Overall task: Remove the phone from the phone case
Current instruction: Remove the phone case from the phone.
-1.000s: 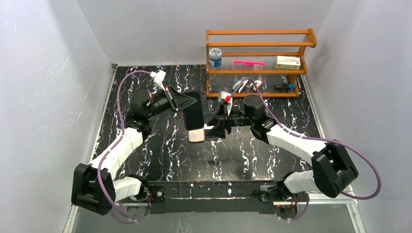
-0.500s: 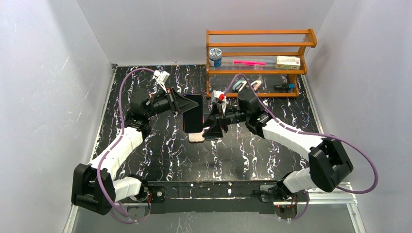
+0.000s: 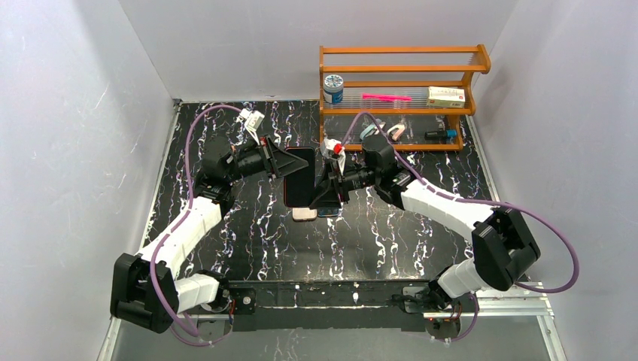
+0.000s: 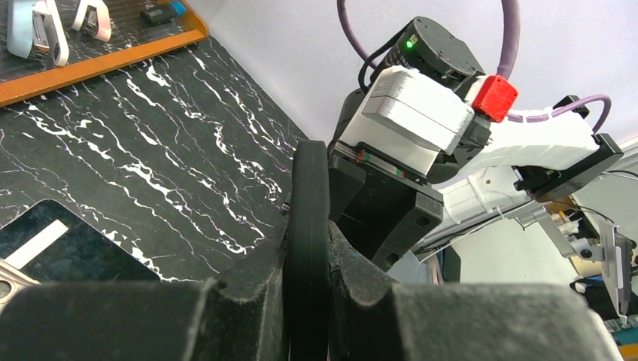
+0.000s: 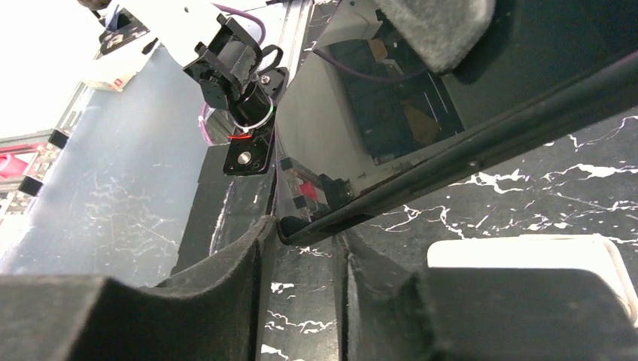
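Above the table (image 3: 248, 218), left end effector (image 4: 308, 259) clamps the phone case (image 4: 310, 188); right end effector (image 5: 305, 242) straddles its edge, grip unclear.

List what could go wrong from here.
The left claw pinches only one edge of the cased phone in mid-air; a tug could slip it free, dropping it onto the pale device.
The right claw, open, straddles the far edge; closing off-centre could twist the phone or miss the case lip.
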### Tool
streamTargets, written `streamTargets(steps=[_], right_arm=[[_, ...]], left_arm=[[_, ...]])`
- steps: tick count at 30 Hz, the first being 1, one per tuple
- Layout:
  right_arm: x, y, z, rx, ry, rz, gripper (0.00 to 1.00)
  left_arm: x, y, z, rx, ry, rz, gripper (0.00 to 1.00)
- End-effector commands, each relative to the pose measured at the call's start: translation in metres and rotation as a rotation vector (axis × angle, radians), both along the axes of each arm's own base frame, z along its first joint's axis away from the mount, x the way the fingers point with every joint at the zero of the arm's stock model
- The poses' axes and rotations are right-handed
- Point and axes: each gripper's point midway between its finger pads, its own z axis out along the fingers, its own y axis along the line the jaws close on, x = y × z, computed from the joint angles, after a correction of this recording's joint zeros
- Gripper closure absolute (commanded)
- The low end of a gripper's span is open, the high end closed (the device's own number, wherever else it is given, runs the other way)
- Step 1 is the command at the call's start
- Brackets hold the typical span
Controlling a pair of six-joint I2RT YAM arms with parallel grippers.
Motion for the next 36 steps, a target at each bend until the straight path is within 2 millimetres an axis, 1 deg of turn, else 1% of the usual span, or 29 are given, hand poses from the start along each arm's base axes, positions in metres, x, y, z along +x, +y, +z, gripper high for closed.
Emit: streamTargets(steps=[1, 3, 6, 8, 10, 14, 16, 20, 25, 31, 34, 36], right_arm=[[-0.001, 0.005, 0.013, 0.025, -0.044, 0.040, 0.66], [-0.002, 0.004, 0.010, 0.018, -0.052, 0.053, 0.76], [-0.005, 0.003, 0.007, 0.020, -0.088, 0.077, 0.88], [-0.006, 0.003, 0.006, 0.022, -0.118, 0.083, 0.94], [-0.006, 0.003, 0.004, 0.021, -0.140, 0.085, 0.98], [-0.008, 0.004, 0.001, 0.011, -0.177, 0.104, 0.99], [-0.008, 0.005, -0.001, 0.005, -0.198, 0.108, 0.99], [-0.007, 0.006, -0.005, -0.007, -0.247, 0.108, 0.99], [-0.001, 0.006, -0.007, -0.021, -0.292, 0.082, 0.99], [0.011, 0.010, -0.003, -0.023, -0.337, 0.036, 0.99], [0.017, 0.012, 0.002, -0.008, -0.336, -0.005, 0.99], [0.030, 0.014, 0.005, -0.010, -0.333, -0.098, 0.99]], left_arm=[[-0.008, -0.001, 0.036, -0.038, -0.108, -0.030, 1.00], [-0.008, -0.001, 0.039, -0.047, -0.094, -0.027, 1.00], [-0.007, -0.002, 0.042, -0.061, -0.062, -0.023, 1.00], [-0.006, -0.002, 0.043, -0.072, -0.034, -0.016, 1.00], [-0.004, -0.003, 0.043, -0.081, 0.003, -0.013, 1.00], [0.003, -0.006, 0.038, -0.095, 0.123, -0.014, 1.00], [0.005, -0.007, 0.036, -0.100, 0.156, -0.017, 1.00], [0.006, -0.008, 0.038, -0.106, 0.177, -0.018, 1.00], [0.004, -0.008, 0.042, -0.110, 0.185, -0.029, 1.00], [0.001, -0.008, 0.040, -0.112, 0.201, -0.034, 1.00], [-0.001, -0.007, 0.040, -0.111, 0.194, -0.033, 1.00], [-0.002, -0.007, 0.040, -0.109, 0.191, -0.034, 1.00]])
